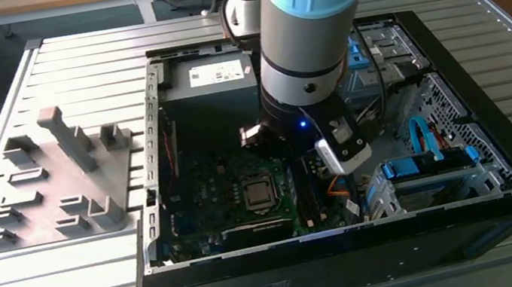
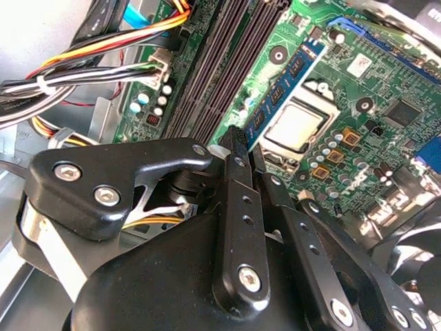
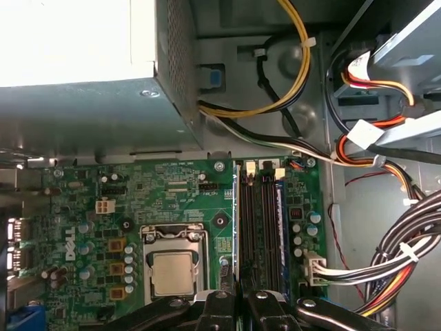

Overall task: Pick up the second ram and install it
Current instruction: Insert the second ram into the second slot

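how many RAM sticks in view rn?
2. The second ram in the gripper, beside the CPU socket; another stick apparently seated farthest from that socket. More may be hidden.

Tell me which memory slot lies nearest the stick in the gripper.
The slot right beside the processor: the gripper, shut on the second ram, holds it along that slot's edge; the rest lie farther off, toward the cables.
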Action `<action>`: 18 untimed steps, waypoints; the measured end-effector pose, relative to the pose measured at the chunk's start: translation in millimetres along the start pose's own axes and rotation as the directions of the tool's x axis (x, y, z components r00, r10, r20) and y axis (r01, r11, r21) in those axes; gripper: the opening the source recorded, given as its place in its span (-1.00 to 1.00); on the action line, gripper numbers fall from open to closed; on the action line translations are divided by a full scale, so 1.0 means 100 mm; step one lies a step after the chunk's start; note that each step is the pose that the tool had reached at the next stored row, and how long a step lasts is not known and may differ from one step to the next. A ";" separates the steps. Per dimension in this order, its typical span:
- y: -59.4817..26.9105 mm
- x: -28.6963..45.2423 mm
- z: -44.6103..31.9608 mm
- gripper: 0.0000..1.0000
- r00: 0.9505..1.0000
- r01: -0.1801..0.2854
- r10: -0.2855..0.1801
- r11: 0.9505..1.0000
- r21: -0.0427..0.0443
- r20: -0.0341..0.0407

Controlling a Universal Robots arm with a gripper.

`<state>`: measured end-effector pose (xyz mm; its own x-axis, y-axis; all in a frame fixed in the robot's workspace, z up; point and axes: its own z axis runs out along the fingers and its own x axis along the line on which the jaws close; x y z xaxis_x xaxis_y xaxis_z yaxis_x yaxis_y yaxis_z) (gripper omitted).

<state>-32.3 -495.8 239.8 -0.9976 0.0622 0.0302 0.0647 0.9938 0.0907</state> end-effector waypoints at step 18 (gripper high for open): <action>0.077 -0.017 0.180 -0.72 0.999 0.038 -0.038 0.999 0.023 -0.002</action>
<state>-30.6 -486.5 222.5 -0.9993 0.0245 0.0292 0.0265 0.9973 0.0690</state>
